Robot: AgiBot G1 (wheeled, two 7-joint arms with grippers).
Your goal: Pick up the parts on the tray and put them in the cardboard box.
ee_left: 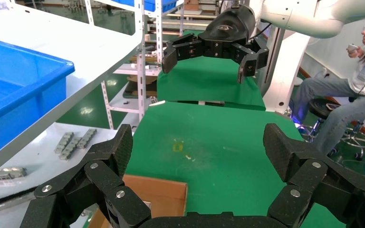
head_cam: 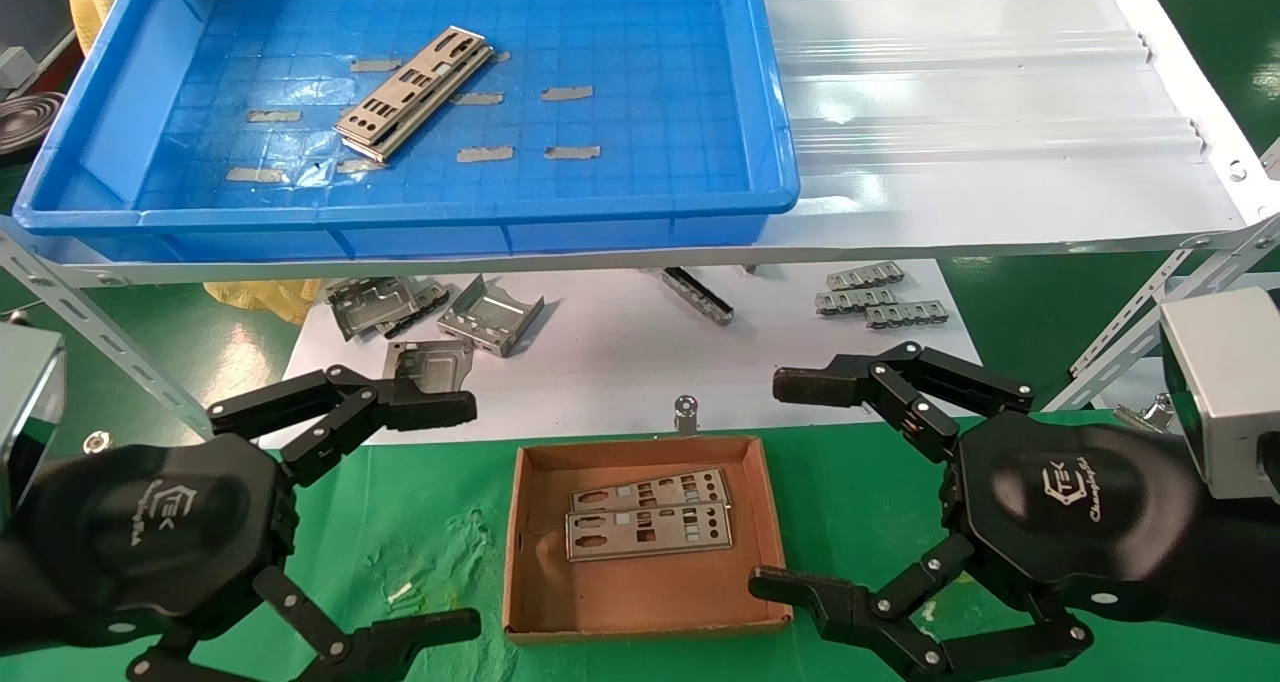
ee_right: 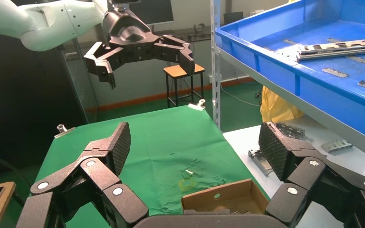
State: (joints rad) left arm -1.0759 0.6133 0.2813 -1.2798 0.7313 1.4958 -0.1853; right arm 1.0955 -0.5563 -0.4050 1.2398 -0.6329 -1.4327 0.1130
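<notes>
Head view: left gripper and right gripper, jaws spread wide, empty, flanking cardboard box at bench's far edge; two parts inside. Remaining parts stacked in tray on far shelf.

Left wrist view: box corner just beneath the open jaws.

Right wrist view: stack lying flat; best approached from above, pinching only the top plate across its narrow width.

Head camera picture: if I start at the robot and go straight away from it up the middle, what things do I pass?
Cardboard box with two plates inside → small metal clip at the green cloth's edge → white board with grey metal pieces → blue tray → stack of plates in the tray.
</notes>
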